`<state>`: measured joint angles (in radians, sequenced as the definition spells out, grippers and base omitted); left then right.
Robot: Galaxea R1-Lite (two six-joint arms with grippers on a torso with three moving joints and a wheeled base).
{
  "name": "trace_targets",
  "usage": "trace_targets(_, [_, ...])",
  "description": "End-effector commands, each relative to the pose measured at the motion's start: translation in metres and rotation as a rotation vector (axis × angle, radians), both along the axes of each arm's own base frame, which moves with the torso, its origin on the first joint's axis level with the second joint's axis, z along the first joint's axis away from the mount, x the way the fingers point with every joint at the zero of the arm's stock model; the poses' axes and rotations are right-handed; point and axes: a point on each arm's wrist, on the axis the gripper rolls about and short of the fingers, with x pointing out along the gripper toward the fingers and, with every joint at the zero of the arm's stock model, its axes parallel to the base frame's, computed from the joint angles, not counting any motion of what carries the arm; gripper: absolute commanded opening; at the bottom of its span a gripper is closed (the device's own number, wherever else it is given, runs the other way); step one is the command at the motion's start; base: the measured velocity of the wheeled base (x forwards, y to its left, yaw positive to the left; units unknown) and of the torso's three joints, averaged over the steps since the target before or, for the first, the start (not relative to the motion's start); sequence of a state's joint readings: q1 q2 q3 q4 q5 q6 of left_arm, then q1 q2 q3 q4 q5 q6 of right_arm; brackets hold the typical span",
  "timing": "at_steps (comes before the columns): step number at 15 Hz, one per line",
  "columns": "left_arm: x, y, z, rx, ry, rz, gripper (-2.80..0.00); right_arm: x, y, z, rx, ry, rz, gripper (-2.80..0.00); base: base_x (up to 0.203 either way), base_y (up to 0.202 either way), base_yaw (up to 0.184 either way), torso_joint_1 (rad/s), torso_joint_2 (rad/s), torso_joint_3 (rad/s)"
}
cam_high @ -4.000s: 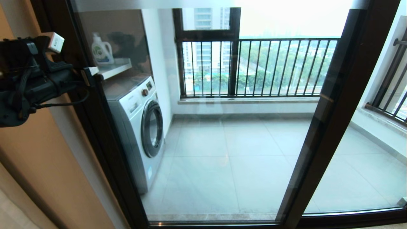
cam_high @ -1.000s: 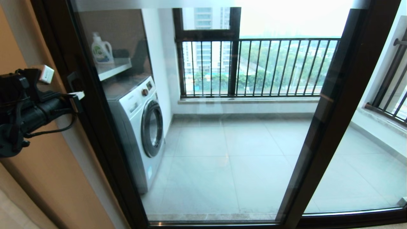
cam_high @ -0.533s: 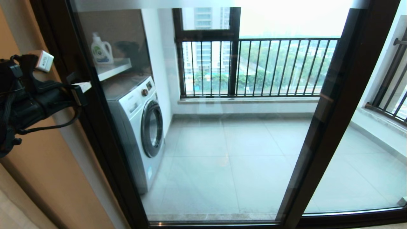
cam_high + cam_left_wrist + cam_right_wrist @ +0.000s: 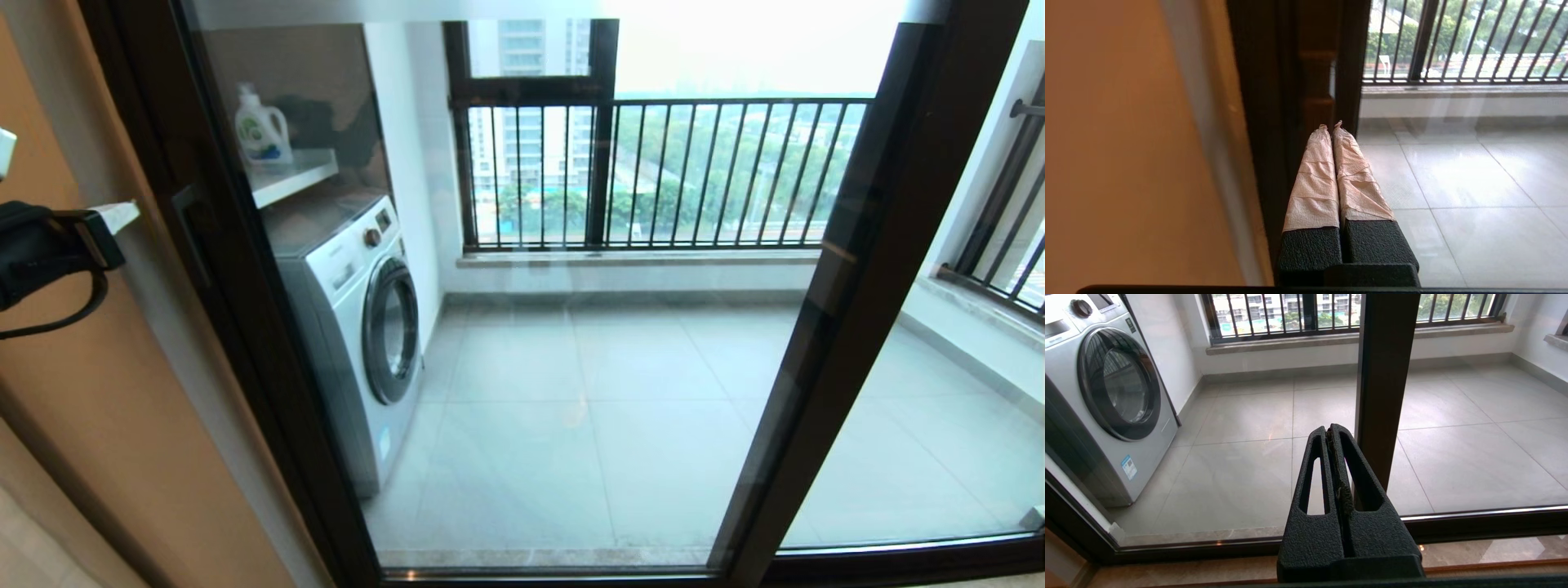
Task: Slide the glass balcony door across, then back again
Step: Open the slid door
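The glass balcony door [image 4: 571, 367] fills the head view, its dark left stile [image 4: 245, 327] standing against the wall side. A recessed pull is set in that stile. My left gripper [image 4: 122, 214] hangs at the left edge, shut on nothing and a short gap away from the stile. In the left wrist view its taped fingertips [image 4: 1331, 127] point toward the dark stile [image 4: 1274, 102]. My right gripper [image 4: 1331, 429] is out of the head view; in its wrist view it is shut and empty, low before the glass, next to the middle stile [image 4: 1384, 375].
Behind the glass stand a washing machine [image 4: 359, 327], a detergent bottle [image 4: 261, 126] on a shelf, and the barred window [image 4: 653, 171]. An orange-brown wall [image 4: 82, 425] lies left of the door. The bottom track [image 4: 1474, 526] runs along the floor.
My left gripper has drawn back leftward from the door's stile, where its tips lay half a second ago. The door has not visibly moved.
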<state>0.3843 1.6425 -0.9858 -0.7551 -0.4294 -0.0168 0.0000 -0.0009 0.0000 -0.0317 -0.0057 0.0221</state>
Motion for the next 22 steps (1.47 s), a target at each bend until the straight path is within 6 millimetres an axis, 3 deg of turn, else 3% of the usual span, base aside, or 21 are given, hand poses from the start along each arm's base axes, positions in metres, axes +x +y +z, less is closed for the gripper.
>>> trace_targets(1, [0.002, 0.010, -0.002, -0.005, 0.001, 0.020, -2.80, 0.001, 0.000, -0.003, -0.001, 0.013, 0.000, -2.80, 0.000, 0.000, 0.000, 0.000, 0.00, 0.000])
trace_targets(6, [0.026, 0.021, -0.024, -0.023, 0.057, 0.033, -2.80, 0.001, 0.000, -0.003, 0.001, 0.013, 0.000, -2.80, 0.000, 0.000, 0.000, 0.000, 0.00, 0.000])
trace_targets(16, [0.072, 0.041, -0.032, 0.046, 0.036, 0.055, -2.80, 0.001, 0.000, -0.003, 0.000, 0.013, 0.000, -2.80, 0.000, 0.000, 0.000, 0.000, 0.00, 0.000])
trace_targets(22, [0.088, 0.020, -0.030, 0.052, 0.023, 0.006, -2.80, 0.001, 0.000, -0.003, 0.000, 0.013, 0.000, -2.80, 0.000, 0.000, 0.000, 0.000, 0.00, 0.000])
